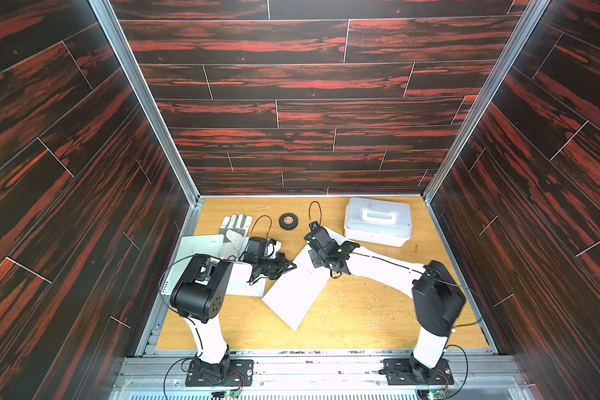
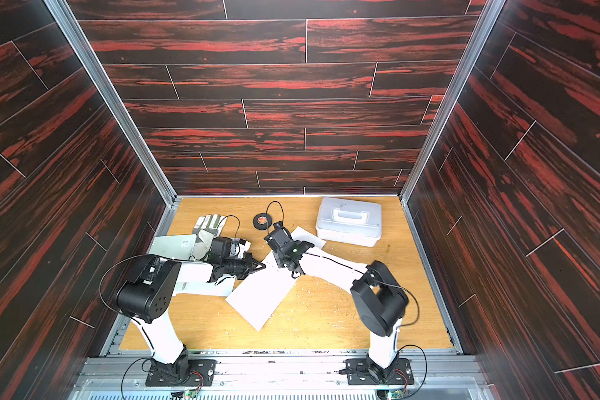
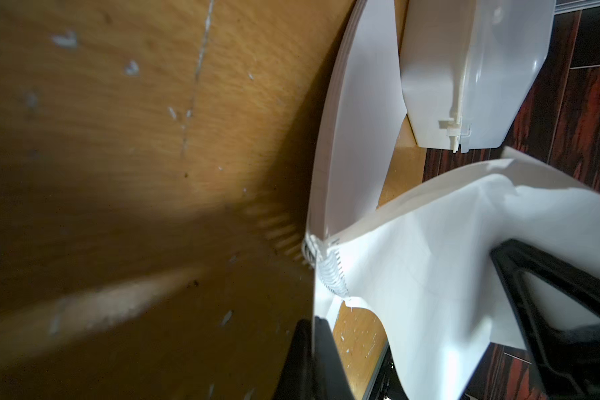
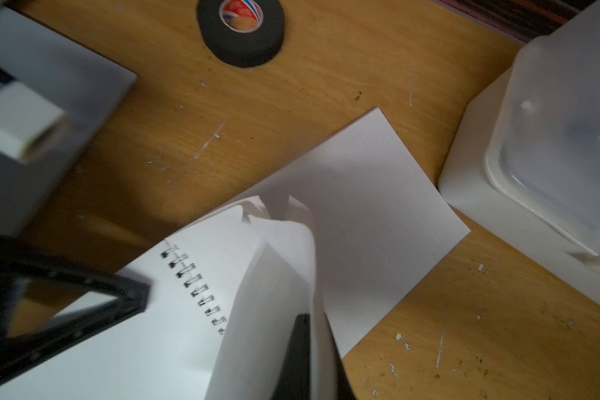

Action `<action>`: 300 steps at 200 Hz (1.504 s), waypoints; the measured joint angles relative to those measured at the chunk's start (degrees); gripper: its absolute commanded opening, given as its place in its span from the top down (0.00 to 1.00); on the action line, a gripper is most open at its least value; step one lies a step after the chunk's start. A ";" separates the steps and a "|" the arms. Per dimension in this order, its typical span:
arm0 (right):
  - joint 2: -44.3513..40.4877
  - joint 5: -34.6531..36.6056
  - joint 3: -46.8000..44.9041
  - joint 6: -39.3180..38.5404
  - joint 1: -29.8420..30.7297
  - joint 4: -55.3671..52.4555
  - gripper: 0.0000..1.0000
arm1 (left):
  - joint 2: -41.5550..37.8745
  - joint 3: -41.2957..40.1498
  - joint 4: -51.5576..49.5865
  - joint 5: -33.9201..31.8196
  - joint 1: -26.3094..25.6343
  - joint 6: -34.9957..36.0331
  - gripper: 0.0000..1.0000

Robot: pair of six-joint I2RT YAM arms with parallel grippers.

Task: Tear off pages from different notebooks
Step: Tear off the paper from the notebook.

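Your open notebook (image 1: 293,298) lies tilted mid-table (image 1: 361,318), its near leaf flat. At that leaf's 11 o'clock corner, your left tool (image 1: 292,266) is closed, pinching the sheet edge beside the spiral. Just past it at 1 o'clock, your right tool (image 4: 312,346) is clamped on a page (image 4: 284,249), which stands up creased. Farther off are a grey notebook (image 1: 198,244) at 9 o'clock, a glove (image 1: 234,228) at 11, tape (image 1: 288,220) at 12 and a box (image 1: 378,221) at 1.

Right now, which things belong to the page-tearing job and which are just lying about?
Job: open white spiral notebook, lifted white page.
Lying about: pale grey-green notebook, white-and-grey work glove, black tape roll, translucent white plastic box.
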 measured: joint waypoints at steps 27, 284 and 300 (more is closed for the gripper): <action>2.16 1.97 1.92 0.90 -2.21 -3.76 1.00 | 0.00 -0.24 0.28 -0.26 -0.17 -0.66 1.00; -3.17 0.70 -14.73 17.73 -18.75 -14.67 1.00 | 3.28 -2.27 13.09 -3.76 0.28 -10.21 1.00; -4.13 1.46 -17.18 20.79 -22.21 -15.69 1.00 | 2.08 -2.89 11.54 -4.37 1.07 -9.51 1.00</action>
